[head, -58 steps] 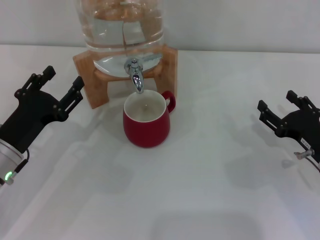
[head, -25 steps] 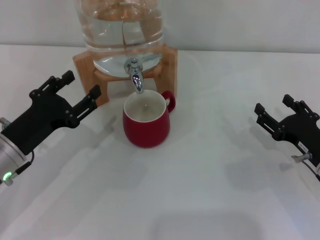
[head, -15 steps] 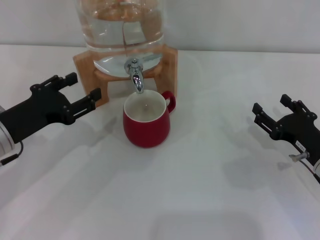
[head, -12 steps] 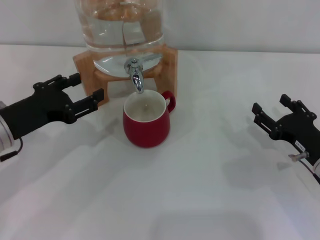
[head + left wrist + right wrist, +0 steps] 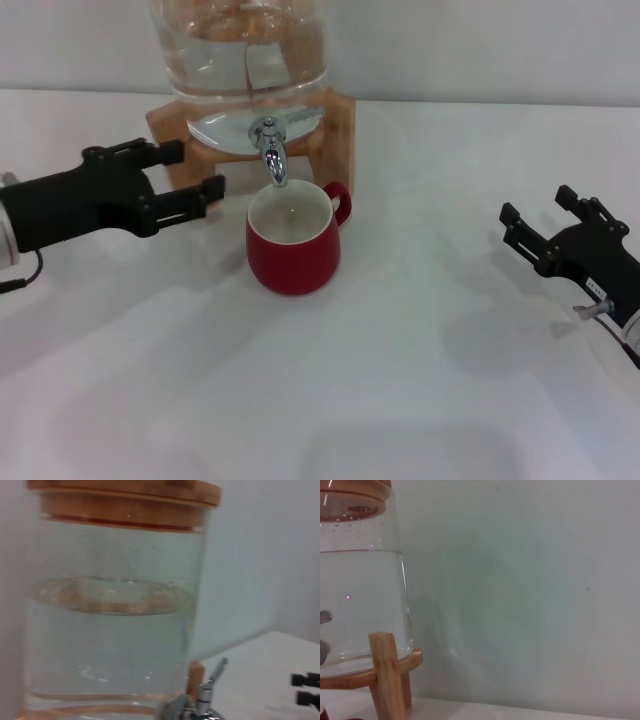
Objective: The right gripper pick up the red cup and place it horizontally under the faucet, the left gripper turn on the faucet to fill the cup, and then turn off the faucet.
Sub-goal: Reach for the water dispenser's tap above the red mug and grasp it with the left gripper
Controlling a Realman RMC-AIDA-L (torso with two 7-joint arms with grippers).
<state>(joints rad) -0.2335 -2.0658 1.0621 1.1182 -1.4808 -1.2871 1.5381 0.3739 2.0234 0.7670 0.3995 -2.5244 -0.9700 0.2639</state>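
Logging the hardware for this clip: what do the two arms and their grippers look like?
The left gripper is a black two-fingered claw on a boxy black body, joined to a silver-white wrist with a thin dark cable. The right gripper is a matching black claw with notched fingers, a small white label and a metal pin near its wrist.

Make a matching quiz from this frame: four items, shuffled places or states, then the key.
Items:
1. cup
2. faucet
3. left pincer
4. right pincer

Places or states:
A. open, far right of the table, away from everything
B. open, pointing at the faucet, beside the wooden stand
C. upright on the table, under the spout
D. on the glass jar, spout down over the cup

Pairs: 1-C, 2-D, 3-B, 4-A
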